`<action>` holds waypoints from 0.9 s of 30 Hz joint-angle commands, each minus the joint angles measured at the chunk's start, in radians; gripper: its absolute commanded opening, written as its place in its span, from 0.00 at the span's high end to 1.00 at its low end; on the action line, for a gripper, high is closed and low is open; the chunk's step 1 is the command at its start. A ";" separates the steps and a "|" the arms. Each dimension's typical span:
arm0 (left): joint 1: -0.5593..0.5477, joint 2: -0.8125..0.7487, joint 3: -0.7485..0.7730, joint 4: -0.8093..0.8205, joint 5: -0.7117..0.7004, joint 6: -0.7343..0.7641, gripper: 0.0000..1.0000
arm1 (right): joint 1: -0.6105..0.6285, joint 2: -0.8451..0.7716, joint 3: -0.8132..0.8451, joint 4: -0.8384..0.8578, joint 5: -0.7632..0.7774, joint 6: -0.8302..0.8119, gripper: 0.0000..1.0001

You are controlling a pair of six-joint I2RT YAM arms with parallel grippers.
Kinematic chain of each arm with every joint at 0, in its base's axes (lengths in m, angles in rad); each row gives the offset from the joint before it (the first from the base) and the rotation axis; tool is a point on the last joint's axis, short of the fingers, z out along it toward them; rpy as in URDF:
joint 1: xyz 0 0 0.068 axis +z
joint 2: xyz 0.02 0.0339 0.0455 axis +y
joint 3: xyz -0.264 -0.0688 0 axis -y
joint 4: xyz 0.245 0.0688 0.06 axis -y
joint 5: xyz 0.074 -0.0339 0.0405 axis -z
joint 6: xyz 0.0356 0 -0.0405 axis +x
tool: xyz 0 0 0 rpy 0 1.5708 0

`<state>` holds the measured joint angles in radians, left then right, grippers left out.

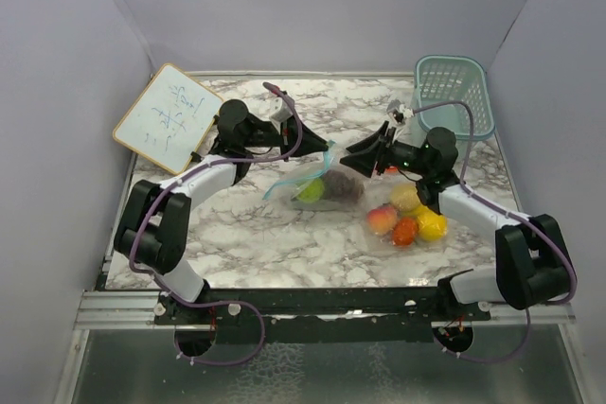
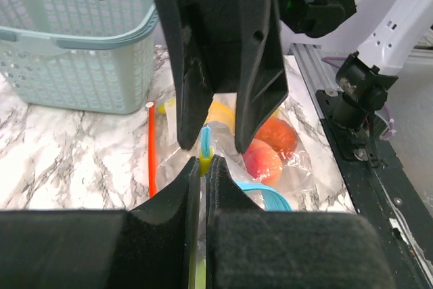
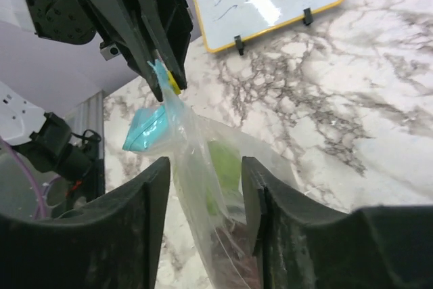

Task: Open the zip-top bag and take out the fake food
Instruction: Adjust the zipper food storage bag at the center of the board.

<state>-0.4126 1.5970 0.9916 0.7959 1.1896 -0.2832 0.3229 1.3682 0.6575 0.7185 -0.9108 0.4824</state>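
A marble-patterned counter [image 1: 237,243], white with grey veining, fills the floor of a booth; plain pale lavender-grey walls [image 1: 322,7] close it in at the back and on both sides; the light is even and soft, with faint shadows. A small whiteboard [image 1: 168,118] with a yellow frame and blue scribbles leans at the back left corner, glare bright on its face; a pale teal mesh basket [image 1: 478,106] stands at the back right. A metal rail [image 1: 104,307] runs along the near edge; below it lies a shiny grey surface [image 1: 322,366].

Clear glossy plastic zip-top bag [image 1: 308,180], polished marble-look table [image 1: 265,234], perforated plastic basket [image 1: 479,94]
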 commanded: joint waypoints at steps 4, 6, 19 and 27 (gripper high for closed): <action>0.019 0.084 0.056 0.282 0.023 -0.229 1.00 | -0.017 -0.096 0.081 -0.131 0.028 -0.133 0.43; 0.016 0.106 0.070 0.344 0.029 -0.282 1.00 | -0.016 -0.107 0.096 -0.157 0.041 -0.147 0.41; 0.020 0.181 0.169 0.392 -0.053 -0.427 0.62 | -0.017 -0.139 0.106 -0.226 0.264 -0.097 0.30; 0.038 0.045 0.108 0.064 -0.313 -0.135 0.21 | -0.016 -0.203 0.055 -0.262 0.371 -0.086 0.30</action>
<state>-0.3885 1.7210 1.1183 0.9863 1.0264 -0.5472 0.3058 1.2125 0.7334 0.4942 -0.6369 0.3916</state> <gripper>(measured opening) 0.791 0.703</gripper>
